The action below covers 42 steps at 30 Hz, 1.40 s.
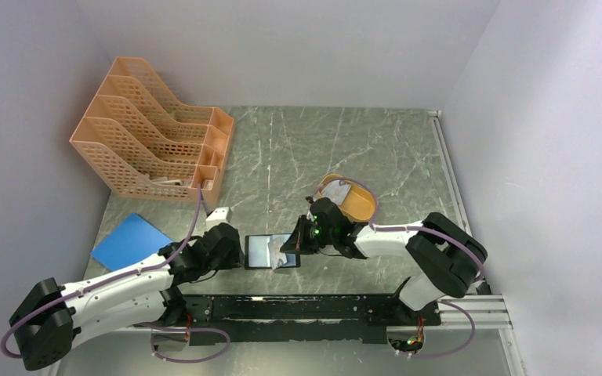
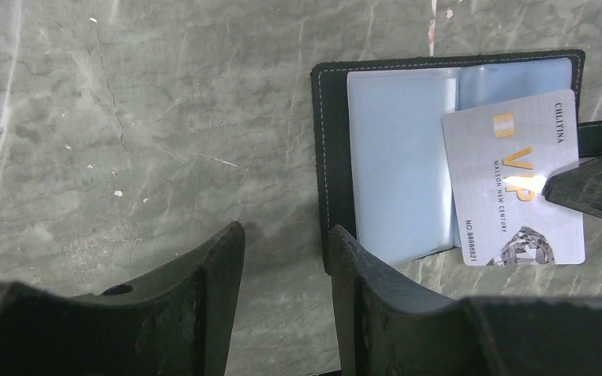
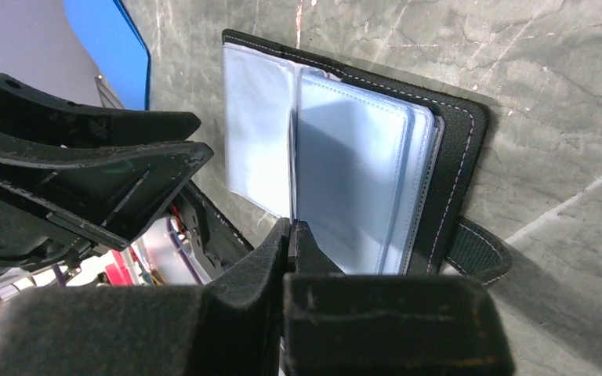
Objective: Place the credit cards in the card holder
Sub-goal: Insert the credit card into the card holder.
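Observation:
The black card holder (image 1: 260, 252) lies open on the table, its clear pockets (image 2: 396, 157) facing up. My right gripper (image 3: 290, 231) is shut on one silver credit card (image 2: 509, 180) printed "VIP". It grips the card's right edge and holds the card over the right half of the holder (image 3: 458, 157). In the right wrist view the card shows only edge-on. My left gripper (image 2: 286, 247) is open with nothing between its fingers. It sits at the holder's near left corner, and one finger (image 2: 357, 274) overlaps the black edge (image 2: 331, 157). More pale credit cards (image 1: 339, 191) lie in an orange tray.
The orange oval tray (image 1: 360, 205) stands just behind the right gripper (image 1: 296, 241). A blue sheet (image 1: 131, 240) lies at the left, beside the left gripper (image 1: 231, 249). An orange file rack (image 1: 153, 141) fills the back left. A small white block (image 1: 217, 217) is part of the left arm's wrist.

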Motion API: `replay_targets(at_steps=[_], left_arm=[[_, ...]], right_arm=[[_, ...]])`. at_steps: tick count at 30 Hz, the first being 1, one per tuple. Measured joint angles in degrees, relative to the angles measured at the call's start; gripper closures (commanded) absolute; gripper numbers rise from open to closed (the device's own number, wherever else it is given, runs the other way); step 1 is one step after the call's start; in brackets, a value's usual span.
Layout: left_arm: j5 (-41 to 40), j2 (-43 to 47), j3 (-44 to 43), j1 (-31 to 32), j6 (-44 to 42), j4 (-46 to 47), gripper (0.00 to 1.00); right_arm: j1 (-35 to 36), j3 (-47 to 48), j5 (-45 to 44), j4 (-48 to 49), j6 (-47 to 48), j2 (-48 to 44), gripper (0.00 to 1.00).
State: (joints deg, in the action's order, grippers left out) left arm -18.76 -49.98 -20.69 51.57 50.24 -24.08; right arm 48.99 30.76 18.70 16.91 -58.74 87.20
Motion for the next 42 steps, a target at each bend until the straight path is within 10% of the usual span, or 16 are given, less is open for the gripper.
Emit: replay_targets(at_steps=[42], left_arm=[[5.01,-2.08,2.99,0.00,0.15,5.62,0.81]], right_arm=[[3.02,-0.04,-6.84,7.87,-4.98,5.27,1.00]])
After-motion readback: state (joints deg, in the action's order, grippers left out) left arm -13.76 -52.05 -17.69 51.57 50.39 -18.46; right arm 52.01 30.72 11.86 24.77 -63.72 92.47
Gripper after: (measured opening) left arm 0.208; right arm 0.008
